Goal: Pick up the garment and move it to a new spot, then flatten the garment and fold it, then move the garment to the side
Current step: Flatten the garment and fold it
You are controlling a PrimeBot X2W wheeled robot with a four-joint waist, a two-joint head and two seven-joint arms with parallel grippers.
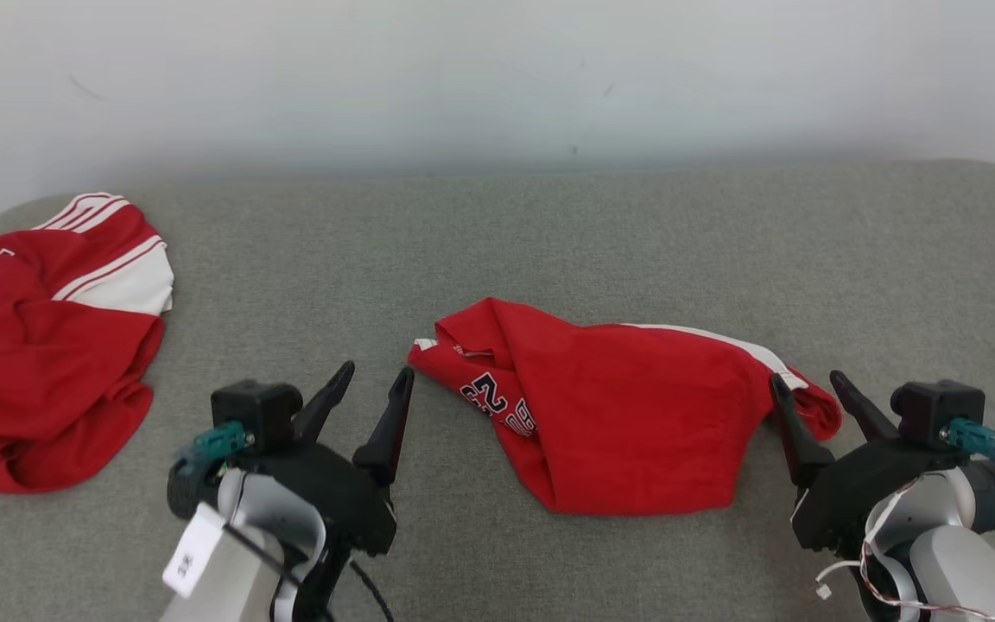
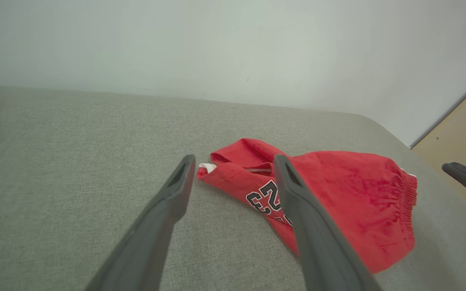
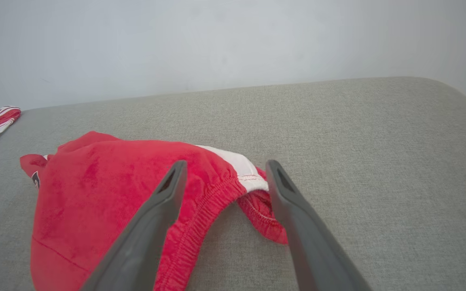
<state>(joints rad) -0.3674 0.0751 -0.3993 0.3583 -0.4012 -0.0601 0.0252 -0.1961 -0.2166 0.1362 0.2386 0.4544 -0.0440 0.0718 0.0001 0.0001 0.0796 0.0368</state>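
So the red shorts [image 1: 636, 415] are sitting crumpled roughly mid-way across the grey cushion [image 1: 549, 242], a bit toward the robot's right, lying flat-ish with one side folded over itself. You can see a black-and-white number print [image 1: 497, 402] on the end nearer the left arm, and a white stripe [image 3: 237, 161] running along the far edge up to the elastic waistband [image 3: 212, 198] at the other end. The left gripper [image 1: 377, 371] has its two dark fingers spread wide apart with nothing between them, tips just beside the printed corner of the shorts and, as far as I can see, not on the cloth. The right gripper [image 1: 805, 377] is spread wide too, holding nothing, and in its wrist view the fingers stand on either side of the bunched waistband end. Can't tell whether the inner finger is actually brushing the fabric or just hanging over it. Off at the far left edge of the cushion there's a red jersey [image 1: 40, 345] with white-striped sleeves, in a loose heap, well apart from the shorts. A plain pale wall [image 1: 497, 78] runs behind the cushion.
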